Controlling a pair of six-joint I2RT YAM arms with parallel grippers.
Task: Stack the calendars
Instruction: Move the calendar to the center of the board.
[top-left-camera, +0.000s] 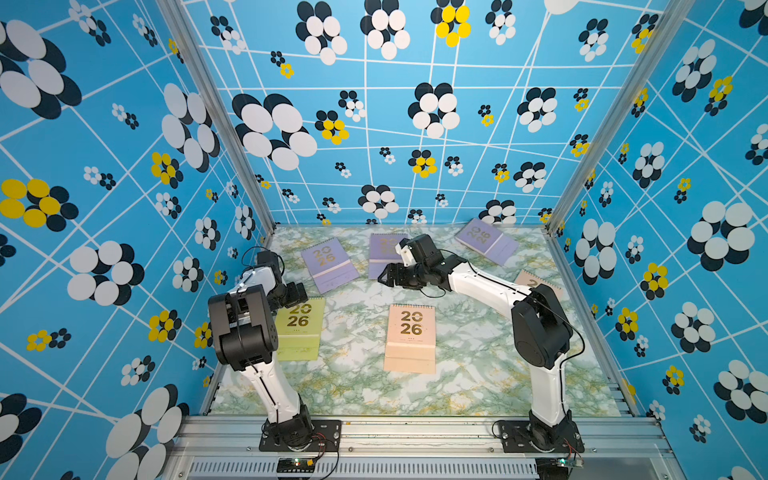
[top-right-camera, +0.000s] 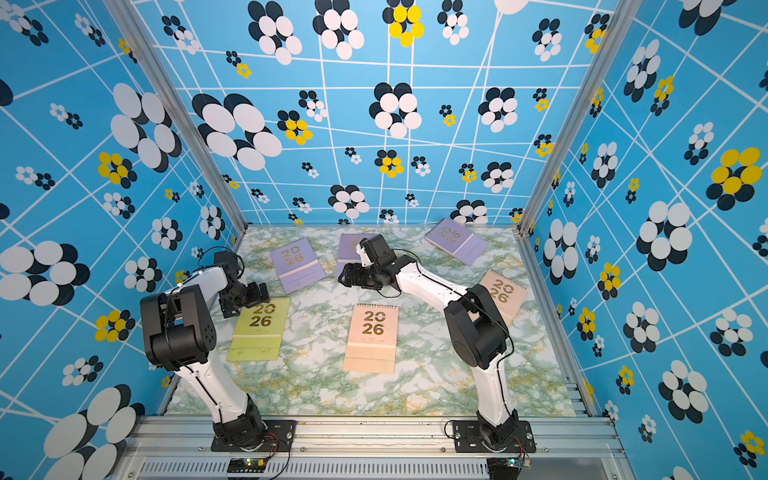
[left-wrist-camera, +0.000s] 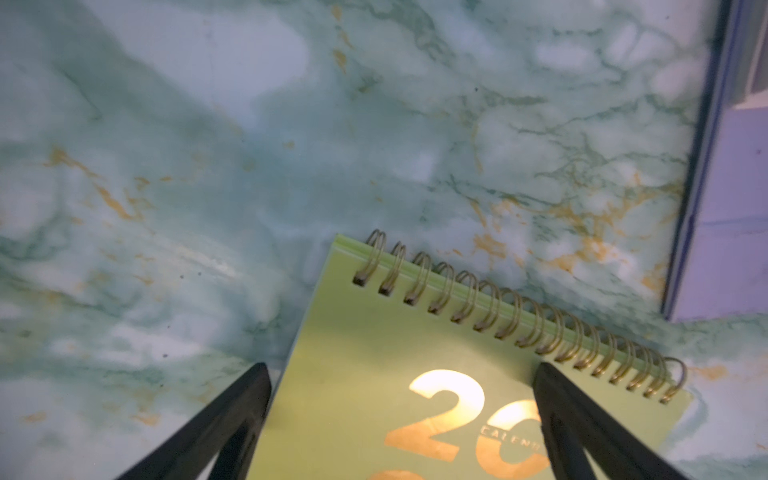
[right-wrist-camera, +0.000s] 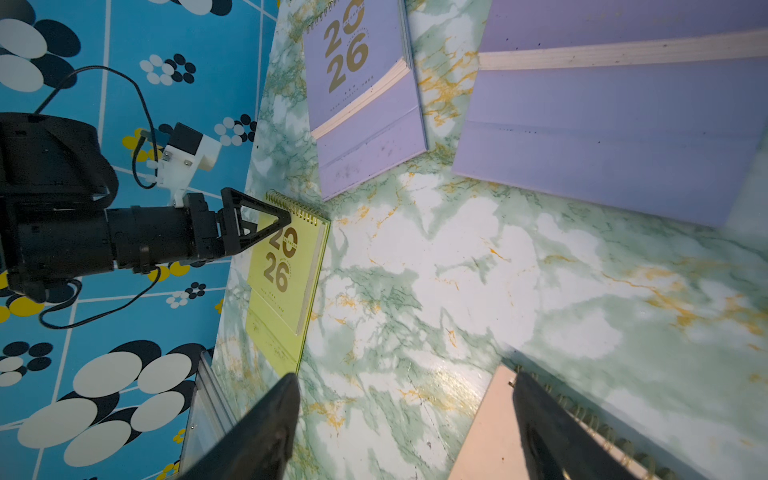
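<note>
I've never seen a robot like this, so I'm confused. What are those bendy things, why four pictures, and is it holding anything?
Those are two robot arms, each ending in a claw. Two pictures look down from above; two come from cameras on the arms' wrists. Six small 2026 calendars lie on the marble table: one yellow calendar, two peach calendars, three lilac calendars. The left claw hangs open over the yellow calendar; the right claw is open above the table. Nothing is held.
</note>
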